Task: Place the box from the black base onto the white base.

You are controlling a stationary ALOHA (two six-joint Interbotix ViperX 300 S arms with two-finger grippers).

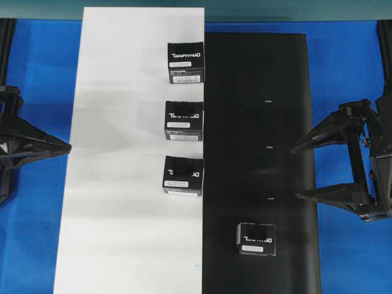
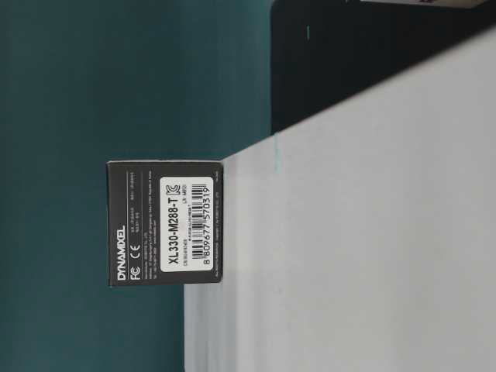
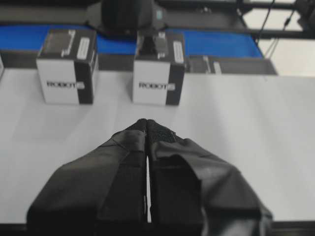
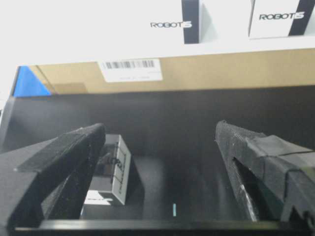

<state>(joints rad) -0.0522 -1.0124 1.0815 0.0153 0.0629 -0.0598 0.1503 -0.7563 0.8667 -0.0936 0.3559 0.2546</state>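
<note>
One small black box (image 1: 256,239) with white lettering stands on the black base (image 1: 263,73), near its front. Three like boxes (image 1: 185,62) (image 1: 184,120) (image 1: 183,175) line the right edge of the white base (image 1: 122,92). My right gripper (image 1: 296,173) is open at the black base's right edge, up and to the right of the lone box and apart from it. In the right wrist view that box (image 4: 115,167) sits low left, partly behind the left finger of the open gripper (image 4: 160,135). My left gripper (image 1: 66,147) (image 3: 147,123) is shut and empty, at the white base's left edge.
Blue tabletop (image 1: 349,61) surrounds both sheets. Tiny pale marks (image 1: 267,147) dot the black base's middle. The table-level view shows one box (image 2: 164,223) on the white base (image 2: 349,232). A brown cardboard edge with a barcode label (image 4: 130,69) shows under the white sheet.
</note>
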